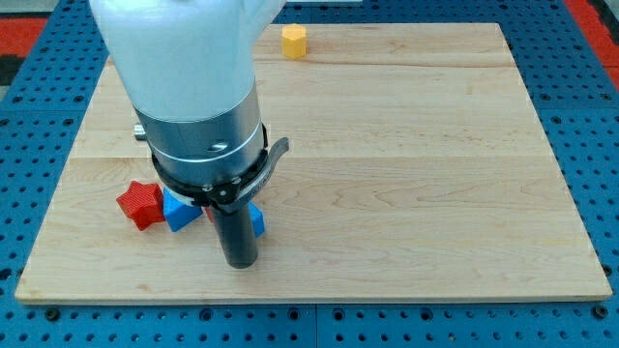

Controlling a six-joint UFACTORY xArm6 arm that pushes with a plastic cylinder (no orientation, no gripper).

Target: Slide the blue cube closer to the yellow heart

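A yellow block (294,41), a hexagon, lies near the view's top edge of the wooden board (416,164). A blue block (177,211) lies at the lower left, touching a red star-like block (140,203) on its left. A second blue piece (257,220) shows just right of the rod. The arm hides much of the right blue piece only; I cannot tell which one is the cube. My tip (240,262) sits between the two blue pieces, slightly below them, close to both. A sliver of red (208,215) shows left of the rod.
The arm's large grey and white body (198,106) covers the board's left-centre and hides whatever is under it. The board's bottom edge (309,298) is close below my tip. Blue perforated table (600,145) surrounds the board.
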